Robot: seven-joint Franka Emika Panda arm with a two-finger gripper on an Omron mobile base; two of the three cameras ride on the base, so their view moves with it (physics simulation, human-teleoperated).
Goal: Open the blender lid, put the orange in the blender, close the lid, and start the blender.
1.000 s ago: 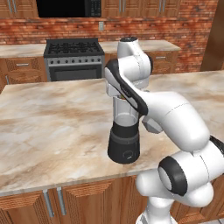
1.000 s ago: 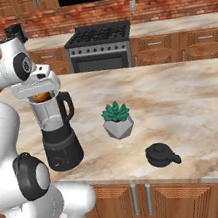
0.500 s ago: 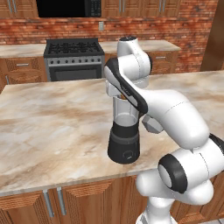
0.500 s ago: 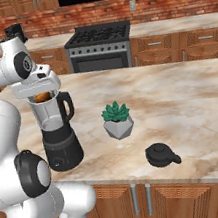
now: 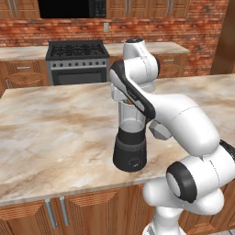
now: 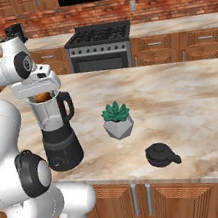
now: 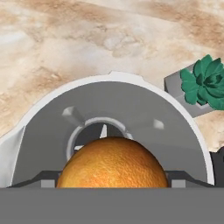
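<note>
My tool (image 6: pixel 41 95) hangs directly over the open mouth of the blender (image 6: pixel 59 135), its jaws clenched on the orange (image 7: pixel 113 162), which sits level with the jar's rim. The blender stands near the front edge of the marble desk (image 6: pixel 189 92). The blender lid (image 6: pixel 161 154) lies on the desk, well apart from the jar, beyond a potted succulent (image 6: pixel 117 119).

The gripper (image 6: pixel 40 95) holds the orange (image 6: pixel 41 97) at the open mouth of the blender (image 6: pixel 58 132) directly beneath it, while a potted succulent (image 6: pixel 117 119) and the blender lid (image 6: pixel 161 154) rest on the marble counter (image 6: pixel 195 96) beyond the jar's handle side.
</note>
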